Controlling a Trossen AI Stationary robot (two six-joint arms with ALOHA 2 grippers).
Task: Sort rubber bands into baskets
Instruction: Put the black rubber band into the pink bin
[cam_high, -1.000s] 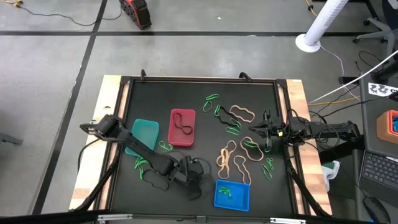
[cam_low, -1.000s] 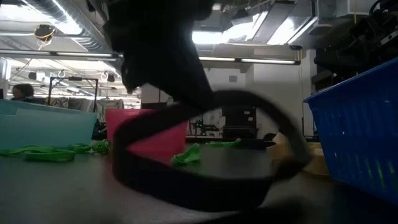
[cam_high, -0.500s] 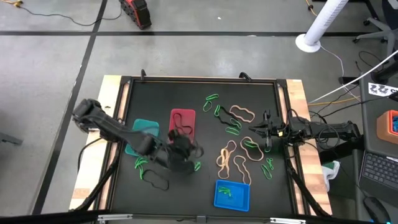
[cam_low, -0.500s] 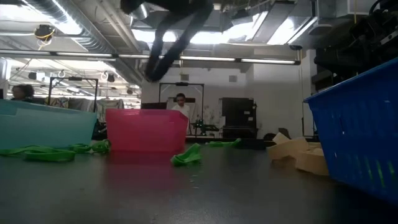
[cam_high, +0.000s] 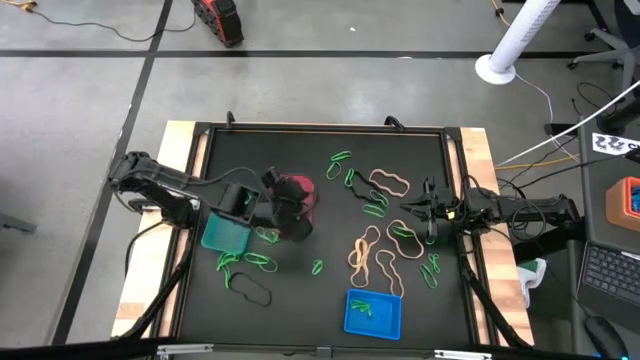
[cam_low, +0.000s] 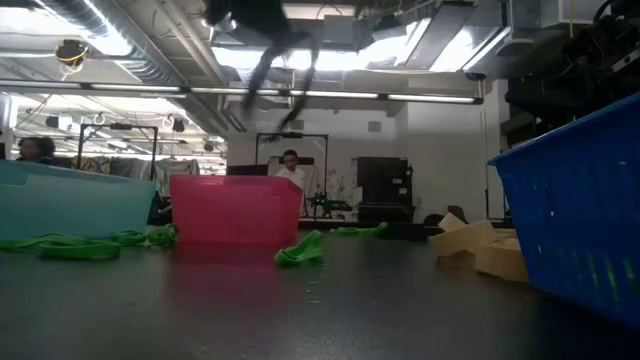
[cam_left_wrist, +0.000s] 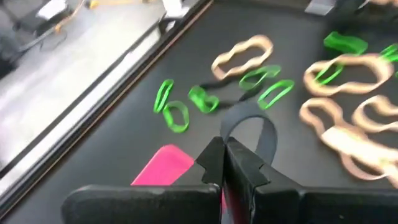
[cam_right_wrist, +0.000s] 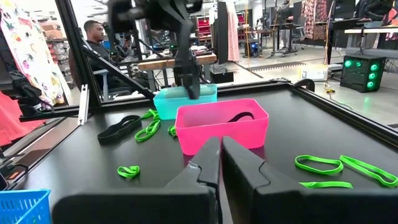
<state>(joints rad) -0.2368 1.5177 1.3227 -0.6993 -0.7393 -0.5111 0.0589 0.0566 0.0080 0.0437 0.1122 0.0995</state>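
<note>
Black rubber band (cam_low: 275, 75) dangling high above red basket (cam_low: 236, 208), teal basket (cam_low: 75, 197) left, blue basket (cam_low: 575, 205) right

- A black table top (cam_high: 300, 285) sat framed by pale wooden edges (cam_high: 135, 290).
- A white fan stand (cam_high: 510, 45) rose on the grey floor beyond the table's far right corner.
- A red-and-black object (cam_high: 220, 20) lay on the floor beyond the table's far edge.
- A laptop keyboard (cam_high: 610, 270) showed to the right of the table.
- A seated person (cam_right_wrist: 93, 37) was in the room behind the table.
- Another person (cam_low: 291, 170) stood far back beyond the table.
</note>
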